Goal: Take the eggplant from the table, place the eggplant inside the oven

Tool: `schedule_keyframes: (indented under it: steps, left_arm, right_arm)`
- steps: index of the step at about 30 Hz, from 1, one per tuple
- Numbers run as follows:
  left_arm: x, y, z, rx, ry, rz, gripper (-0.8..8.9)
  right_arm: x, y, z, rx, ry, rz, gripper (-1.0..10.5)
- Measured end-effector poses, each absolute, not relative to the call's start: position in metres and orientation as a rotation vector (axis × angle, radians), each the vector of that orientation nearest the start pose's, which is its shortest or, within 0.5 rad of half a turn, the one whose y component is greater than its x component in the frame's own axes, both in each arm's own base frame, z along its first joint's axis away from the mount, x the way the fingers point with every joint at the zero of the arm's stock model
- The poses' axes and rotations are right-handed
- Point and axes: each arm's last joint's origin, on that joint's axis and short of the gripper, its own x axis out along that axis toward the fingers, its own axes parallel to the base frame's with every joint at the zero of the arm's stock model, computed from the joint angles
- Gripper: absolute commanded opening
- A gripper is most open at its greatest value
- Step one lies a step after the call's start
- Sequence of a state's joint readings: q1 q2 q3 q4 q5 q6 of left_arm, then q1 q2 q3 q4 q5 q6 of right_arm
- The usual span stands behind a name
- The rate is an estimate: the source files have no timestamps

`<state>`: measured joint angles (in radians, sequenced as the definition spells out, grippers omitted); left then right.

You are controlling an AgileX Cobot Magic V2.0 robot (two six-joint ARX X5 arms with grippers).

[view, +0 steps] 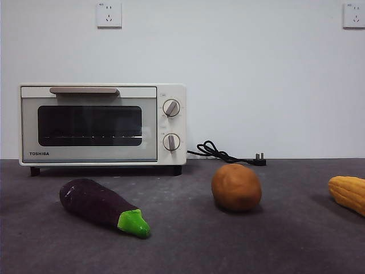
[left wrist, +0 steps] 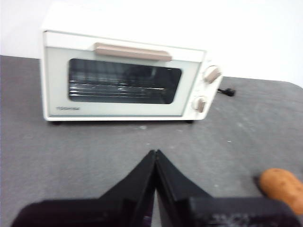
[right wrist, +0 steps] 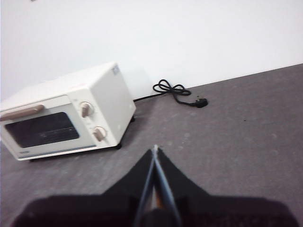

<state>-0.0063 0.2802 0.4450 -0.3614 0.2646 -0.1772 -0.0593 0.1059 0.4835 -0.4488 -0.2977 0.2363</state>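
We are looking across the table with both arms waiting above it, neither one showing in the front view. The left gripper is hanging over the table in front of the oven, pointing at its door, with its jaws pressed together. The right gripper is hovering off the oven's knob side, jaws likewise closed to a thin seam, holding nothing.

The oven is standing at the back against the wall, its glass door shut and its beige handle running across the top. Its black cord is trailing away from the knob side, unplugged.

The eggplant is lying on the table in front of the oven, angled, its green cap pointing away from the oven toward us. A brown potato is sitting beyond the oven's knob side, well apart from the eggplant, and a yellow corn cob is lying farther out still, cut by the frame edge.
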Motion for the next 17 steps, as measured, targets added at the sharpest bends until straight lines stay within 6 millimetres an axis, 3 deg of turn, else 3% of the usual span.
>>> schedule_keyframes:
  steps: [10,17]
  left_arm:
    - [0.102,-0.012,0.335,-0.213,0.273,-0.392,-0.06]
    - [0.104,-0.016,0.393,-0.164,0.256,-0.439,-0.06]
  right_arm:
    - [0.06,0.009,0.353,0.242,0.165,0.326,-0.1]
    - [0.069,0.014,0.398,0.217,0.231,0.435,-0.1]
